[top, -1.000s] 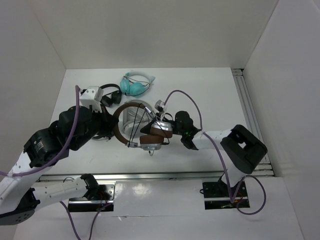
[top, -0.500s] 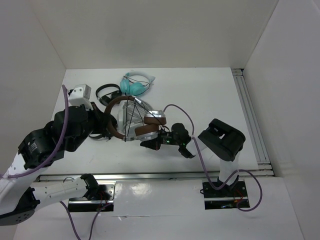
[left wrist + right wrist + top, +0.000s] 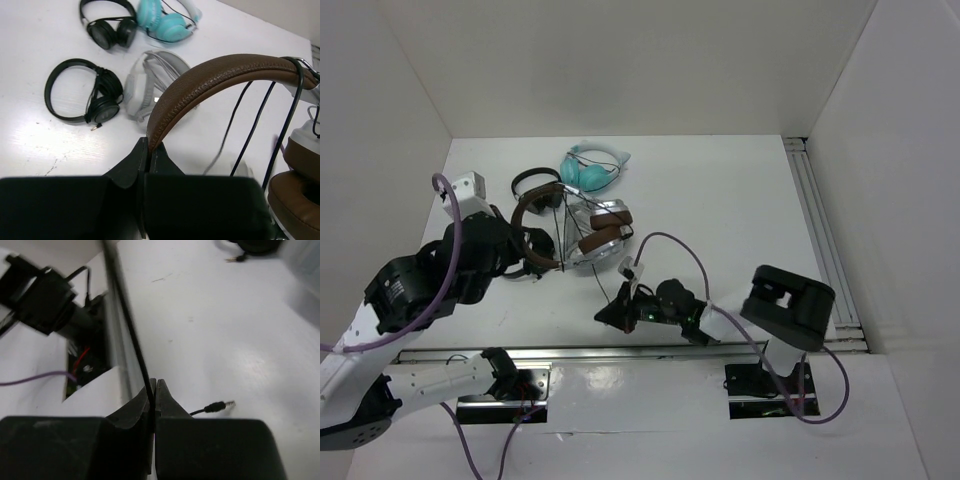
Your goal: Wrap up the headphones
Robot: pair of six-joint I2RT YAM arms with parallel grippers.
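Note:
The headphones (image 3: 582, 228) have a dark brown headband (image 3: 220, 75), brown-and-silver earcups (image 3: 601, 237) and thin wire yokes. They are held off the table at the left middle. My left gripper (image 3: 535, 258) is shut on the middle of the headband; the left wrist view shows its jaws (image 3: 148, 145) pinching the leather. My right gripper (image 3: 604, 317) is near the table's front edge, shut on the thin dark cable (image 3: 127, 315), which runs up from the closed jaws (image 3: 153, 386). The cable's plug (image 3: 218, 406) hangs free just past the fingers.
A black pair (image 3: 535, 185) and a teal pair (image 3: 592, 170) lie at the back left. Another black pair (image 3: 80, 95) and a white-grey pair (image 3: 150, 80) lie under the held headphones. A metal rail (image 3: 650, 350) runs along the front edge, and another (image 3: 820, 230) along the right side.
My right gripper has drawn back from the earcups towards the front edge, pulling the cable out. My left gripper has carried the headphones left and towards the back.

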